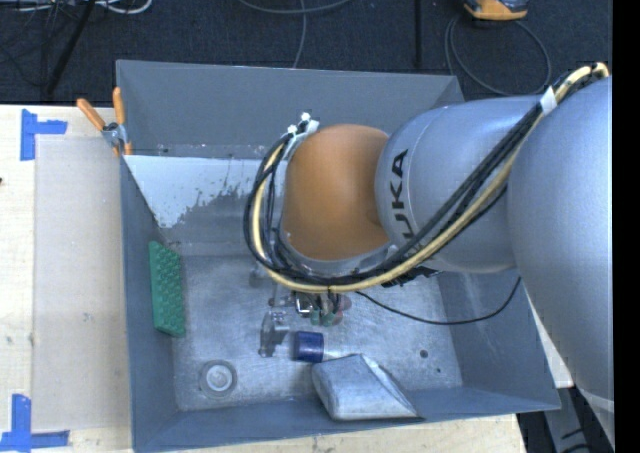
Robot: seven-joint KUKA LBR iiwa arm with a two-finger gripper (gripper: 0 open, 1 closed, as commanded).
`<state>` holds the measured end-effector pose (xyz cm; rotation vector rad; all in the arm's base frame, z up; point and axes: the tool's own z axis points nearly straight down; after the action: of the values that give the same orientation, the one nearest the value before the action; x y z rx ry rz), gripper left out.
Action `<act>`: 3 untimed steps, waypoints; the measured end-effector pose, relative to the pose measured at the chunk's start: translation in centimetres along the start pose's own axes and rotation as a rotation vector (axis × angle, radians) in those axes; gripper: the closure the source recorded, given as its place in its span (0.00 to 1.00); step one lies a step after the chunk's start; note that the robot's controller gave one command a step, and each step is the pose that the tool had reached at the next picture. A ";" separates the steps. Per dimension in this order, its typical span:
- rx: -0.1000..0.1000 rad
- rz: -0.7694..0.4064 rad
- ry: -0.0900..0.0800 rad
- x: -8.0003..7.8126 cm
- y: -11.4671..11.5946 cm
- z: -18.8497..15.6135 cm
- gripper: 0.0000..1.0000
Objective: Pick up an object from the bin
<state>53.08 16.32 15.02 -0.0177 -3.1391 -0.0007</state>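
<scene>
Bin [200,121], grey metal: 1 green studded block [167,289] at left; 1 clear round cap [217,377] front-left; 1 blue cylinder [308,346] mid-floor, just beside hand [300,315]; 1 grey packet [360,389] front; hand's state cannot be told

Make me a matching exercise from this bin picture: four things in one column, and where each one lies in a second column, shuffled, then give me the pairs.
Things:
1. green block
2. blue cylinder
3. round lid
4. grey pouch

Places:
A. front left corner
B. along the left wall
C. against the front wall, about midway
D. on the floor's middle, just behind the pouch

Pairs: 1-B, 2-D, 3-A, 4-C
</scene>
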 end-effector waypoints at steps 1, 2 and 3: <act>0.000 -0.037 -0.004 1.2 -3.4 -3.9 0.00; 0.000 -0.160 -0.008 4.1 -8.7 0.2 0.00; -0.002 -0.235 -0.023 1.0 -9.4 7.8 0.00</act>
<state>51.92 6.91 7.24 0.3532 -3.1424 -0.0034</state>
